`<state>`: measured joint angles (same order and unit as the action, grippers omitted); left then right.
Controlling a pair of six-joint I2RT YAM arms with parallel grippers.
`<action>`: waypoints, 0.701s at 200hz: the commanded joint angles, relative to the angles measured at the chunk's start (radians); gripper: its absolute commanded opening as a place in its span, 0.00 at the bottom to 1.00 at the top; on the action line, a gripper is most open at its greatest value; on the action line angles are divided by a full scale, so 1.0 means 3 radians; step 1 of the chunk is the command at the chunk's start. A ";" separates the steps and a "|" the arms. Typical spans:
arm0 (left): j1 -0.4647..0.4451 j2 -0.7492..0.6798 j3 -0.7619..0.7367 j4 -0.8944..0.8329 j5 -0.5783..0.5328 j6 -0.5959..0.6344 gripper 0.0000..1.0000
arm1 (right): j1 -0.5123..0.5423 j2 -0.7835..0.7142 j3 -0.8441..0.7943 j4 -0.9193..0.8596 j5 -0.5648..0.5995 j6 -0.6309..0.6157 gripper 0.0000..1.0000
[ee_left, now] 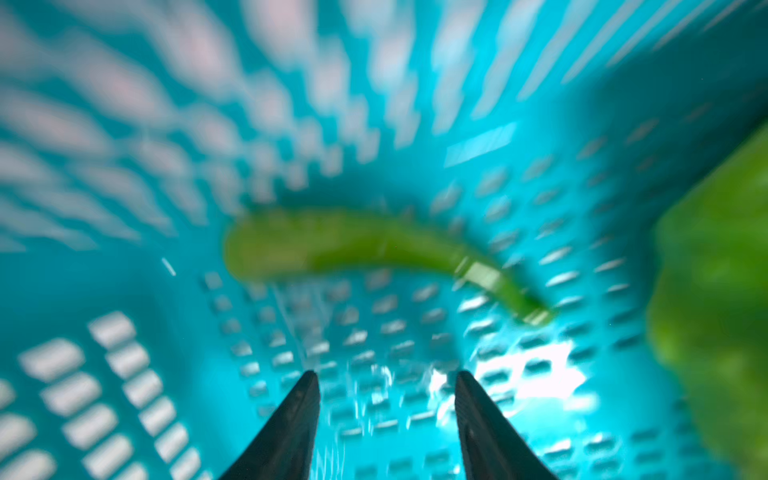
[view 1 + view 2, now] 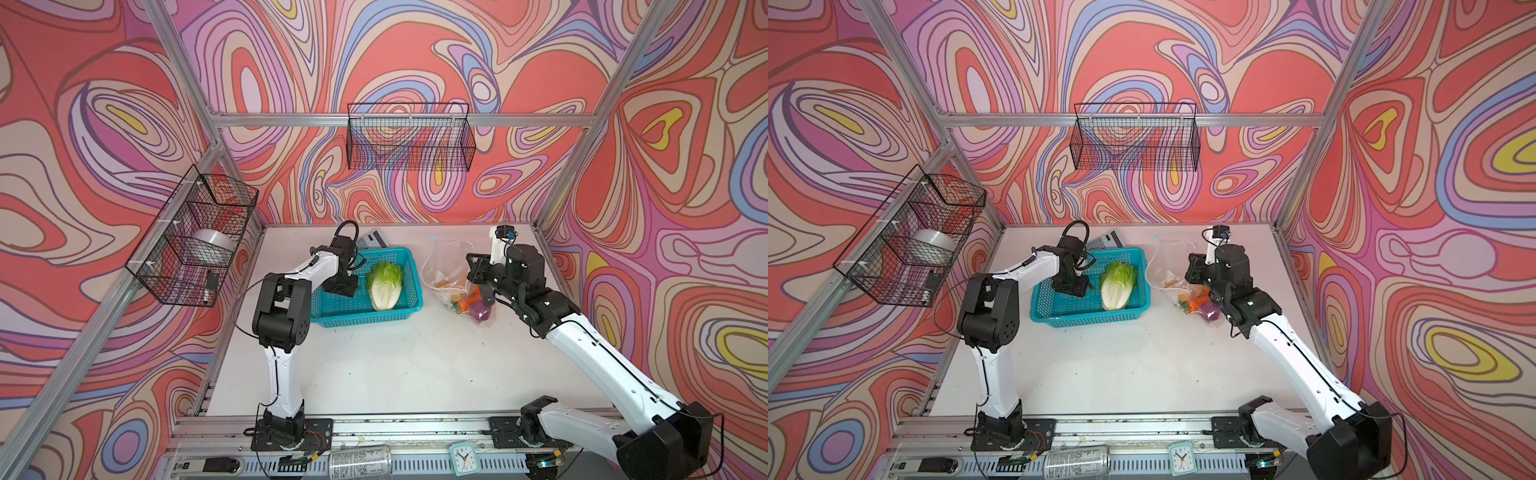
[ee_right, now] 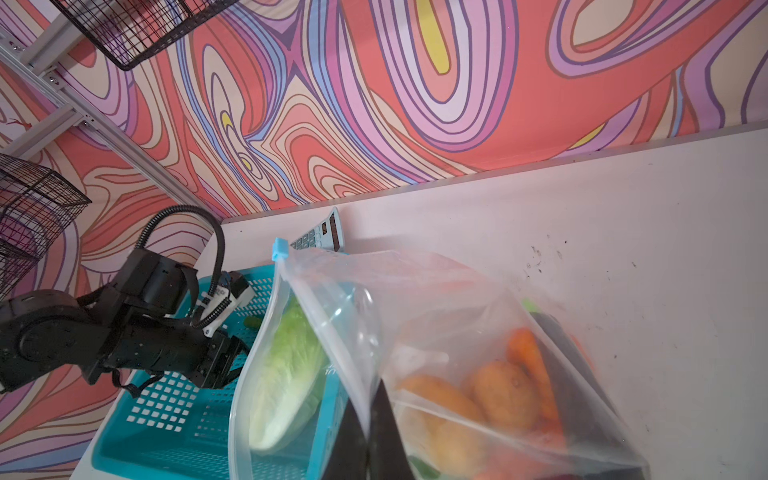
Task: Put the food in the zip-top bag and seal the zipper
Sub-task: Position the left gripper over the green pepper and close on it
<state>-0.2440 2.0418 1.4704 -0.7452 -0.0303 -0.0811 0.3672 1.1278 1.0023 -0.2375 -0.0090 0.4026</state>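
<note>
Cucumber (image 1: 365,247) just beyond L tool (image 1: 385,376), jaws apart, bag (image 3: 449,299) pinched in R tool (image 3: 368,399)

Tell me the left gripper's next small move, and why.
Probably ease the left gripper forward until its open jaws straddle the cucumber, then close. The cucumber lies on the basket floor just beyond the fingertips, not yet between them, while the right gripper holds the bag pinched at its mouth edge.

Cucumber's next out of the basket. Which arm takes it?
Left. The left gripper hangs in the teal basket, jaws open toward the cucumber; the right gripper is shut on the zip-top bag near its mouth.
</note>
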 commanded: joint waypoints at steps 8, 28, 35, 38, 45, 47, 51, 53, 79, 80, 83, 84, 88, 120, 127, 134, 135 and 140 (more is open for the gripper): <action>-0.0019 -0.0066 -0.0163 -0.0107 -0.0121 -0.0376 0.59 | -0.0012 -0.0080 -0.0012 0.0037 0.0002 0.0000 0.00; -0.0038 -0.0210 -0.0210 0.0006 -0.0106 -0.0499 0.60 | -0.0013 -0.0102 -0.0022 0.0042 0.0016 -0.0002 0.00; -0.0049 -0.0263 -0.0221 0.0045 -0.0103 -0.0546 0.62 | -0.0011 -0.0107 -0.0031 0.0045 0.0015 0.0002 0.00; -0.0051 -0.0287 -0.0226 0.0060 -0.0096 -0.0570 0.63 | -0.0012 -0.0107 -0.0030 0.0048 0.0015 0.0003 0.00; -0.0062 -0.0339 -0.0235 0.0103 -0.0080 -0.0633 0.64 | -0.0012 -0.0108 -0.0037 0.0050 0.0015 -0.0002 0.00; -0.0063 -0.0353 -0.0240 0.0122 -0.0077 -0.0652 0.65 | -0.0012 -0.0107 -0.0040 0.0050 0.0018 0.0000 0.00; -0.0072 -0.0389 -0.0250 0.0157 -0.0066 -0.0696 0.66 | -0.0011 -0.0106 -0.0043 0.0048 0.0016 0.0002 0.00; -0.0075 -0.0403 -0.0255 0.0174 -0.0067 -0.0717 0.67 | -0.0011 -0.0108 -0.0043 0.0048 0.0016 -0.0001 0.00; -0.0084 -0.0607 -0.0370 0.0461 -0.0042 -0.1159 0.78 | -0.0015 -0.0107 -0.0063 0.0065 0.0016 0.0005 0.00; -0.0080 -0.0613 -0.0373 0.0475 -0.0042 -0.1168 0.79 | -0.0016 -0.0108 -0.0063 0.0065 0.0015 0.0004 0.00; -0.0080 -0.0629 -0.0392 0.0511 -0.0040 -0.1241 0.80 | -0.0012 -0.0108 -0.0066 0.0065 0.0016 0.0005 0.00; -0.0078 -0.0637 -0.0397 0.0523 -0.0041 -0.1268 0.80 | -0.0012 -0.0108 -0.0067 0.0065 0.0018 0.0006 0.00; -0.0084 -0.0652 -0.0418 0.0576 -0.0042 -0.1346 0.81 | -0.0012 -0.0108 -0.0064 0.0065 0.0019 0.0004 0.00; -0.0093 -0.0602 -0.0477 0.0837 -0.0144 -0.1849 0.82 | -0.0012 -0.0126 -0.0099 0.0076 0.0029 0.0003 0.00; -0.0102 -0.0553 -0.0451 0.0838 -0.0210 -0.1910 0.82 | -0.0013 -0.0134 -0.0104 0.0074 0.0032 -0.0001 0.00; -0.0118 -0.0498 -0.0423 0.0825 -0.0308 -0.1980 0.82 | -0.0012 -0.0144 -0.0110 0.0076 0.0038 -0.0005 0.00; -0.0120 -0.0492 -0.0417 0.0821 -0.0321 -0.1990 0.83 | -0.0012 -0.0144 -0.0112 0.0073 0.0042 -0.0004 0.00; -0.0127 -0.0448 -0.0396 0.0815 -0.0364 -0.2039 0.83 | -0.0012 -0.0144 -0.0119 0.0076 0.0047 -0.0007 0.00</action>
<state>-0.2699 1.8565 1.3460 -0.5339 -0.0631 -0.5476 0.3672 1.1114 0.9863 -0.2310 -0.0082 0.4026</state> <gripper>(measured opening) 0.822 0.042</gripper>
